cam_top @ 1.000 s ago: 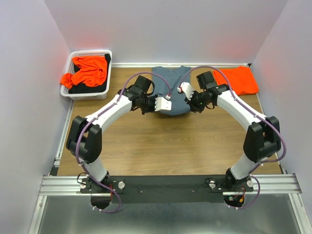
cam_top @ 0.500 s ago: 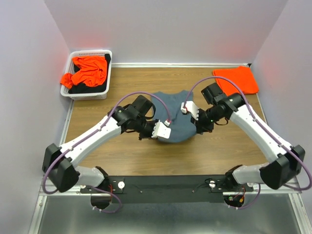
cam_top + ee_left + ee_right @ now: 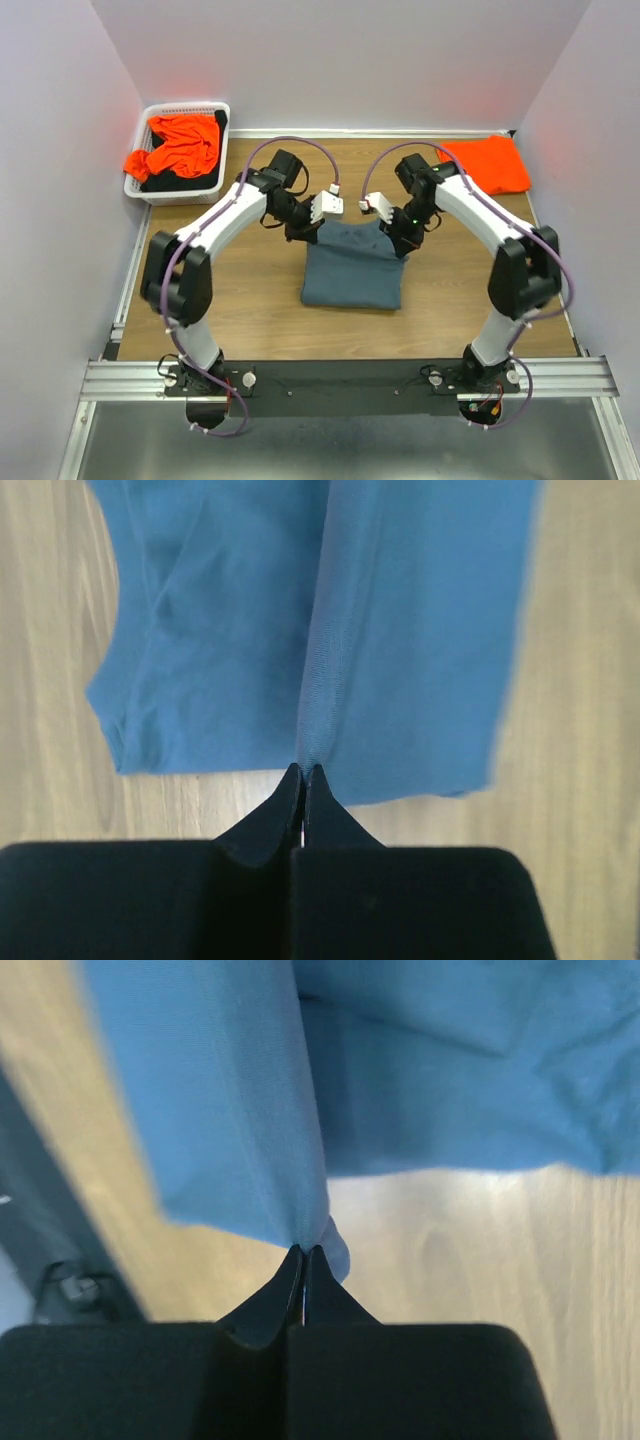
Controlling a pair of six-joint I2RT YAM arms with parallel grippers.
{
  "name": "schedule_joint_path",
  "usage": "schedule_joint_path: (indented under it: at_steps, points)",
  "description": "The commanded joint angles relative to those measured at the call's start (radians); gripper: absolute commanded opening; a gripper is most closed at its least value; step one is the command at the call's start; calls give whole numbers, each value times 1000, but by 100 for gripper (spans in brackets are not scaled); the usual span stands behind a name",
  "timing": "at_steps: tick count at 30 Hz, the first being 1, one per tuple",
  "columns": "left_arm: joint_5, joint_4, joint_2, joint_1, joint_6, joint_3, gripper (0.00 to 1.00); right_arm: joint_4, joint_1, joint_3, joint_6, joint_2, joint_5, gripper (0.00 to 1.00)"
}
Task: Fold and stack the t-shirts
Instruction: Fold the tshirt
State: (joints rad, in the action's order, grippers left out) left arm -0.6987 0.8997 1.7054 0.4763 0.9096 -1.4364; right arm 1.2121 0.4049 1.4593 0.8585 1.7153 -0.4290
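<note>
The slate blue-grey t-shirt [image 3: 352, 268] hangs and drapes over the middle of the table, its lower part lying flat. My left gripper [image 3: 308, 228] is shut on its far left edge, and the cloth [image 3: 400, 630] runs up from the closed tips [image 3: 303, 770]. My right gripper [image 3: 396, 238] is shut on its far right edge [image 3: 230, 1110], with the tips closed on the fabric [image 3: 304, 1250]. A folded orange t-shirt [image 3: 486, 163] lies at the far right. A crumpled orange t-shirt [image 3: 180, 146] sits in the basket.
The white slotted basket [image 3: 147, 193] stands at the far left corner, with dark cloth under the orange shirt. Walls close in the table on three sides. A metal rail [image 3: 340, 378] runs along the near edge.
Both grippers have carried the blue-grey shirt's edge toward the near side and then partly back. The shirt's lower part now lies spread nearer the front.
</note>
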Motion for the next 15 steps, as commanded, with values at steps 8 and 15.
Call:
schedule_joint_path:
  at_steps: [8, 15]
  points:
    - [-1, -189, 280, -88, -15, -30, 5, -147, -66, 153, -27, 359, -43, 1]
    - [2, -240, 240, -81, -6, 106, 10, -193, -64, 32, -147, 374, -160, 1]
